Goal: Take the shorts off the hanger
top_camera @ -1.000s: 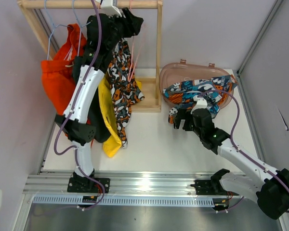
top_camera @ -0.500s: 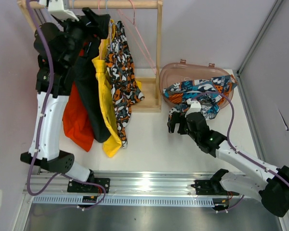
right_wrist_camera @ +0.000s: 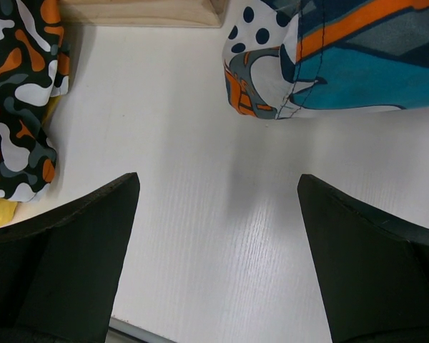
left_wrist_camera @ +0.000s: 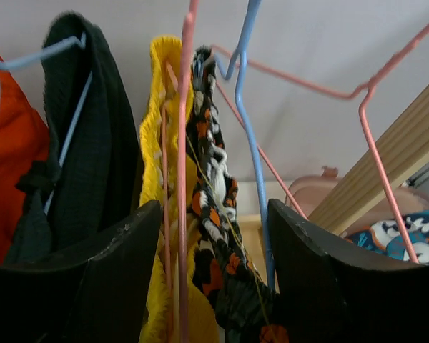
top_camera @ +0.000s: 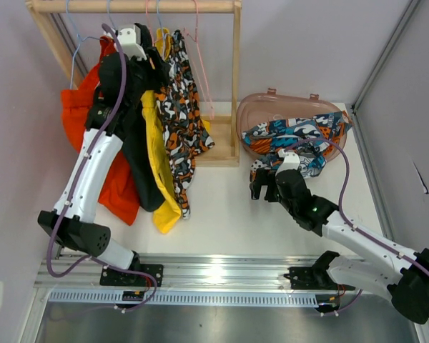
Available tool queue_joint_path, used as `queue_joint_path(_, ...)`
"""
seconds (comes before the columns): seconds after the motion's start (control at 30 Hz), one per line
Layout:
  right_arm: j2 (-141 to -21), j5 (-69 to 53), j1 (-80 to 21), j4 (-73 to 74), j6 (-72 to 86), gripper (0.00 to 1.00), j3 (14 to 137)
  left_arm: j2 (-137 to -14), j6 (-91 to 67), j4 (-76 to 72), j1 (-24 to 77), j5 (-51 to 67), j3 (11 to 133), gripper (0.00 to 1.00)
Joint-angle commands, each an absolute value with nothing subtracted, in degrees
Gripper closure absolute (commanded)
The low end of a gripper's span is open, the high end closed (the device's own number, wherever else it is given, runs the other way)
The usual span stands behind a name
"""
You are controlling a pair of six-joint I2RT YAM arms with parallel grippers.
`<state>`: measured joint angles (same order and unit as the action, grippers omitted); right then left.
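My left gripper point(left_wrist_camera: 211, 229) is up by the wooden rail point(top_camera: 129, 6), jaws partly apart, gripping nothing. I hold it there so the pink wire hanger point(left_wrist_camera: 183, 143) and the yellow cloth shorts point(left_wrist_camera: 157, 93) sit betw. the fingers, ready for a pinch, I reckon. The black-white-orange patterned shorts point(left_wrist_camera: 214, 179) hang just to the right. The black cloth shorts point(left_wrist_camera: 93, 143) and orange-red shorts point(left_wrist_camera: 11, 157) hang to the left. My right gripper point(right_wrist_camera: 218, 214) is wide and empty, low over the white table point(right_wrist_camera: 200, 107). It's parked near the pink plastic tub point(top_camera: 249, 118), where the teal-orange-black patterned shorts point(top_camera: 293, 136) lie off the rail.
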<state>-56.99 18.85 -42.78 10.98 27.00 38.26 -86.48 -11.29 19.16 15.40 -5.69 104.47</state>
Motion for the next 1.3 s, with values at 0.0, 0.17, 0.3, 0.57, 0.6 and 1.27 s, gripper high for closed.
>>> queue_joint_path(0.0, -56.16, 20.92, -43.42, 10.99, 28.21, 0.01, 37.79, -84.01, -10.2, 15.97, 14.94, -3.61, 106.34, 0.32)
queue_joint_path(0.17, -56.86, 21.27, -43.77, 10.37, 28.65, 0.01, 37.62, -86.31, -10.81, 17.58, 14.94, 0.08, 109.16, 0.3)
queue_joint_path(0.3, -57.39, 21.36, -44.03, 10.28, 28.57, 0.01, 37.35, -86.48, -11.07, 16.61, 14.94, 2.02, 109.24, 0.3)
queue_joint_path(0.57, -57.74, 21.8, -44.03, 9.84, 28.48, 0.01, 36.91, -93.16, -12.74, 22.14, 15.03, 3.69, 119.44, 0.43)
queue_joint_path(0.6, -57.74, 21.88, -44.03, 9.84, 28.48, 0.01, 36.83, -93.6, -12.92, 22.67, 15.03, 3.43, 119.88, 0.43)
queue_joint_path(1.27, -57.13, 22.94, -43.86, 10.37, 27.68, 0.01, 35.77, -100.8, -13.71, 27.76, 15.03, 1.58, 126.99, 0.99)
